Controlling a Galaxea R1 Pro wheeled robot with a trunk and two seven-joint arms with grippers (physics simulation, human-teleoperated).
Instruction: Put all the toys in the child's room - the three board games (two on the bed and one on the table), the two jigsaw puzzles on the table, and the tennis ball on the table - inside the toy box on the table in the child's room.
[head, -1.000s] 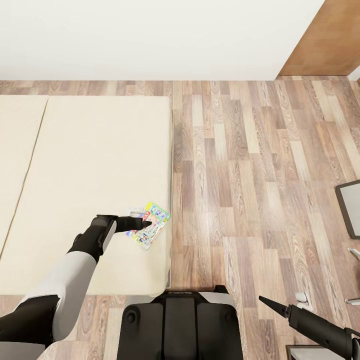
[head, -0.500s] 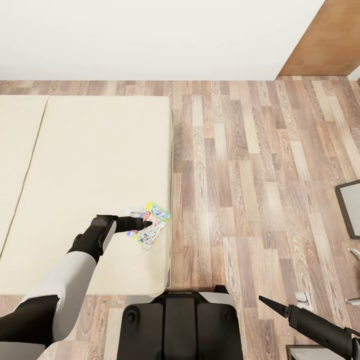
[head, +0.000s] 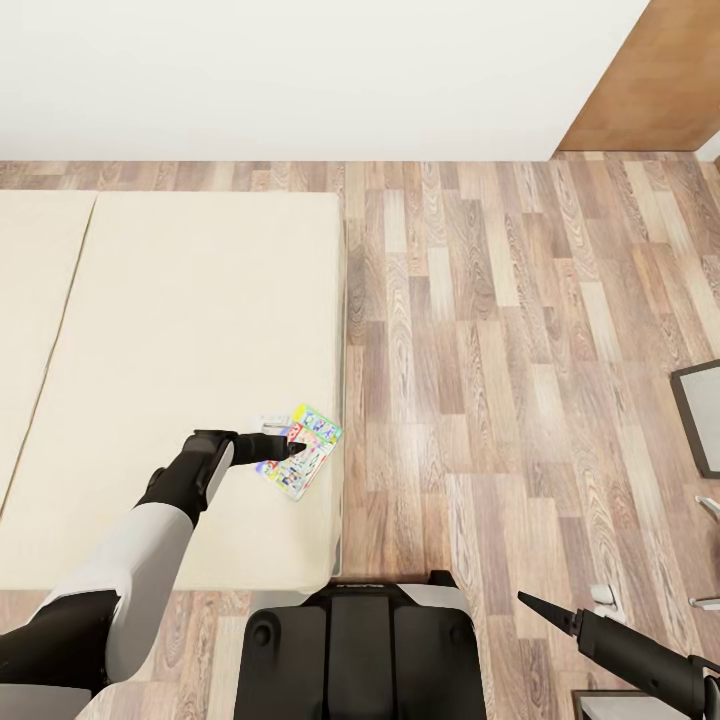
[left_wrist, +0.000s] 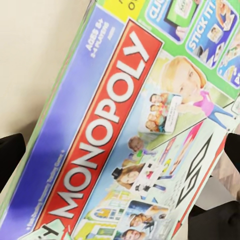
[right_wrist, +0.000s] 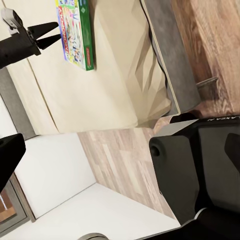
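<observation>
Left gripper poised over the board game on the bed

Head view: the flat green-and-white printed Monopoly box (head: 300, 451) lies at the corner of the plain beige bed (head: 190, 330), not yet lifted. Left wrist view: dark fingertips (left_wrist: 10, 155) straddle it, spread wide. Right wrist view: the left gripper (right_wrist: 45, 34) gapes beside it; right gripper's state unclear.

"MONOPOLY", "AGES 8+" on board game box (left_wrist: 125, 135)

You face a plain white wall (head: 300, 70) above a wood-plank floor (head: 520, 330). A brown wooden panel (head: 650, 90) stands at your far right, and the light is even.
</observation>
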